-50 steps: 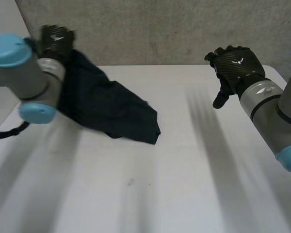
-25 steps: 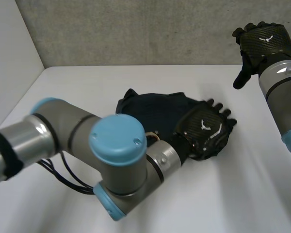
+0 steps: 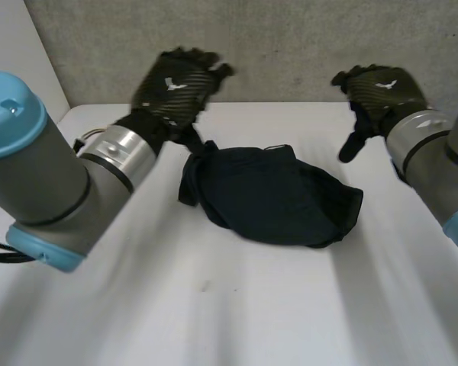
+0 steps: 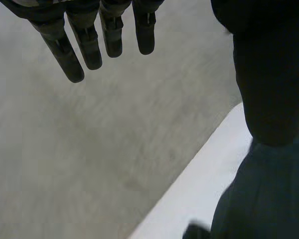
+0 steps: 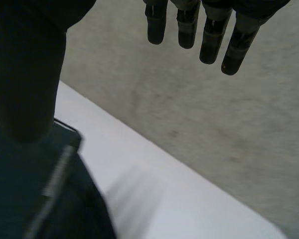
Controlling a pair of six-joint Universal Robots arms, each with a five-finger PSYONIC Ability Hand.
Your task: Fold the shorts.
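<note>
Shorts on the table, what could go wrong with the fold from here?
The shorts lie in a rumpled mound, not flat, so a fold now would likely trap creases. A bunched end pokes out beside the open left hand; its thumb might snag it and drag the pile.

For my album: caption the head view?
Black left hand and right hand, both open, hover beside bunched dark navy cloth shorts on white table.
</note>
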